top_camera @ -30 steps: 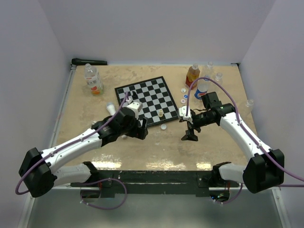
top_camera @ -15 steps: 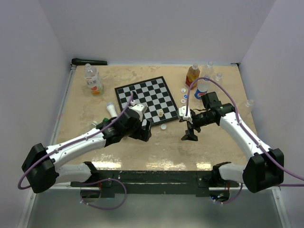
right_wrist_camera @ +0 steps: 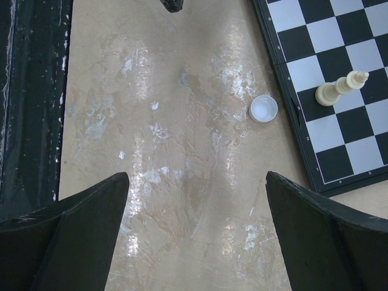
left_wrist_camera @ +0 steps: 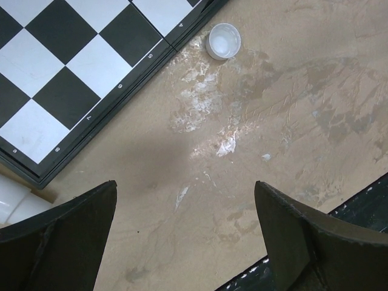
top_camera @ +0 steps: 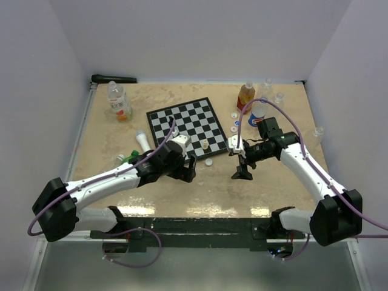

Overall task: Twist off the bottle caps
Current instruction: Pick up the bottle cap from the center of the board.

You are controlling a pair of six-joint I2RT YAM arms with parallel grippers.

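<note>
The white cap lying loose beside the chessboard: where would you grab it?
Pinch its round side wall from straight above. The white cap lies flat and low on the table, with the chessboard edge close beside it, so a sideways approach probably fails.

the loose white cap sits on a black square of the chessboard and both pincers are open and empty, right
Not quite. The white cap lies on the table just off the edge of the chessboard, not on a square, as the left wrist view shows. The left pincer and right pincer are indeed open and empty.
</note>
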